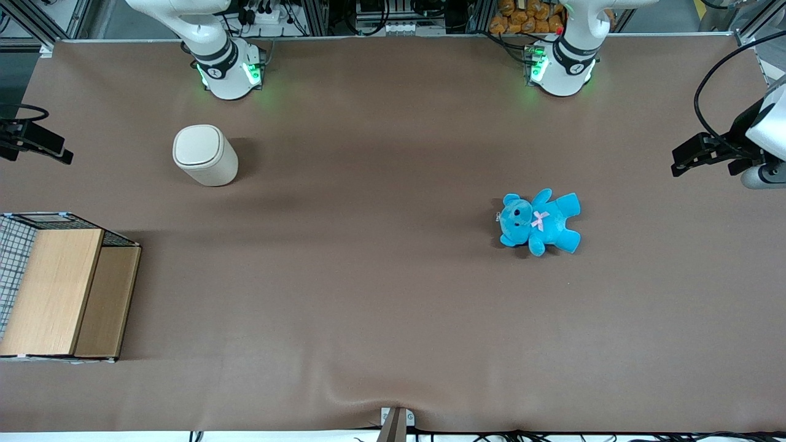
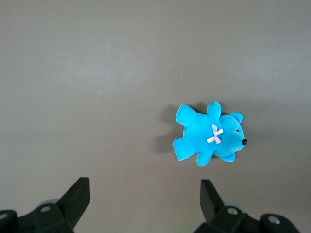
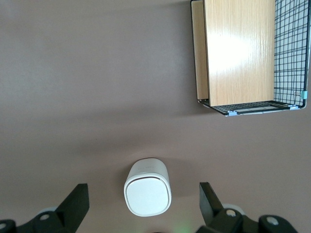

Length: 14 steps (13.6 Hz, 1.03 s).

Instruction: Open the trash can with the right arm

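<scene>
While the trash can (image 1: 205, 155) stood upright with its lid shut in the upper left of the front frame, the tool (image 3: 141, 206) was held high above it, fingers spread apart, presumably so the lid could be reached from overhead.

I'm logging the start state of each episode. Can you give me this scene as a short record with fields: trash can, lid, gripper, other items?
trash can: cream-white cylindrical bin, upright on the brown table, toward the working arm's end
lid: rounded-square flip lid, shut
gripper: right gripper, open, high above the trash can, touching nothing
contact: none yet
other items: blue teddy bear lying toward the parked arm's end; wooden box with wire mesh nearer the front camera than the trash can
</scene>
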Each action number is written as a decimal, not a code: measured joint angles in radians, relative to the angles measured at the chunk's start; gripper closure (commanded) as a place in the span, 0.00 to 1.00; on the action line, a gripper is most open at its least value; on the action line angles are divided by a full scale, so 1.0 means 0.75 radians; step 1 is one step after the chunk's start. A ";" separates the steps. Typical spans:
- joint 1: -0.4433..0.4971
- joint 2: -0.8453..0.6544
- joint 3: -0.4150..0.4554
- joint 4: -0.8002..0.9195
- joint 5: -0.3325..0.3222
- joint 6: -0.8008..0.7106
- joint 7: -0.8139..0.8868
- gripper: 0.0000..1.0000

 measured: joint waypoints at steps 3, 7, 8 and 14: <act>-0.007 0.052 -0.002 -0.004 -0.001 -0.095 0.000 0.00; -0.019 0.122 -0.007 -0.083 -0.002 -0.199 0.001 0.83; -0.019 0.128 -0.007 -0.110 -0.002 -0.231 0.000 1.00; 0.027 0.132 0.005 -0.342 -0.001 -0.311 0.000 1.00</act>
